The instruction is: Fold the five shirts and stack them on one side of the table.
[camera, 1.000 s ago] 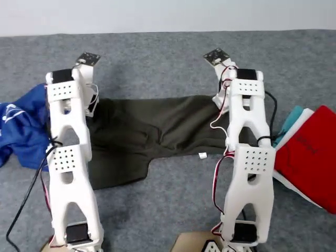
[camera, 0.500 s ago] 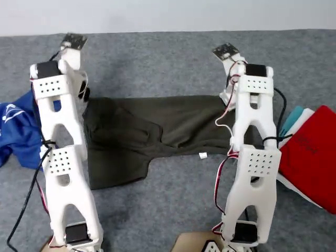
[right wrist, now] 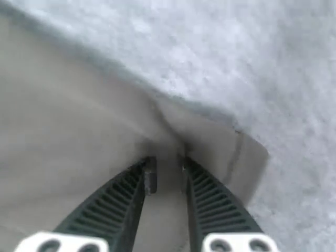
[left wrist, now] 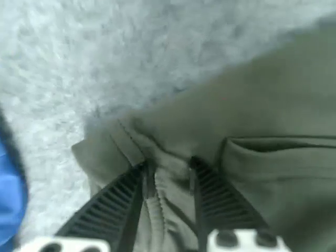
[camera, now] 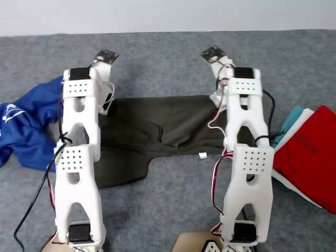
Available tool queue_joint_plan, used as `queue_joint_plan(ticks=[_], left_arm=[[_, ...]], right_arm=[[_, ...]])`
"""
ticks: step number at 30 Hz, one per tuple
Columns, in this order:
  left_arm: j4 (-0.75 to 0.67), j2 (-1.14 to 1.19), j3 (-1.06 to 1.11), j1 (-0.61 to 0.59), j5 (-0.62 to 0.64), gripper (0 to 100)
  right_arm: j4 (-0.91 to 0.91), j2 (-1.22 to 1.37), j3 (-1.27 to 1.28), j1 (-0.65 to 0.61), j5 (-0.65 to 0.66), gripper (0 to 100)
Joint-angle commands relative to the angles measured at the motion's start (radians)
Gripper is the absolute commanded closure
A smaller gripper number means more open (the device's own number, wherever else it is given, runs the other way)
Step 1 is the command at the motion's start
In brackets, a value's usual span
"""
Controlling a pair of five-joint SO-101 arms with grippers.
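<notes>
Here, left gripper (left wrist: 168, 170) and right gripper (right wrist: 168, 168) are over an olive-green cloth shirt (camera: 163, 131), flanked by crumpled blue shirt (camera: 26, 128) and red-topped stack (camera: 310, 152).

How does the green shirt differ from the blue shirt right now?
The green shirt lies across the middle of the table; the blue shirt sits crumpled at the left edge. The left gripper and the right gripper are each near the green shirt's far edge; nothing holds either shirt. The green shirt is folded in half lengthwise; the blue one is not folded yet.
</notes>
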Motion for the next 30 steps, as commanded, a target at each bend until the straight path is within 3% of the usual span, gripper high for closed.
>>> queue_joint_plan(ticks=[1,10,17,23,28,30], left_arm=[[-0.014,0.000,-0.058,-0.071,-0.002,88],[0.124,-0.021,-0.254,-0.077,-0.002,88],[0.130,-0.143,-0.309,-0.064,0.009,88],[0.130,-0.318,-0.193,-0.072,0.037,88],[0.130,-0.505,0.015,-0.164,0.075,88],[0.130,-0.580,0.114,-0.224,0.075,88]], right_arm=[[-0.019,-0.012,-0.057,0.050,-0.009,90.2],[0.036,-0.091,-0.058,0.015,-0.012,90.2],[0.120,-0.234,-0.058,-0.064,-0.012,89.9],[0.251,-0.297,-0.057,-0.120,-0.014,90.1],[0.469,-0.306,-0.049,-0.151,-0.014,90.2],[0.466,-0.318,0.003,-0.139,-0.057,91.4]])
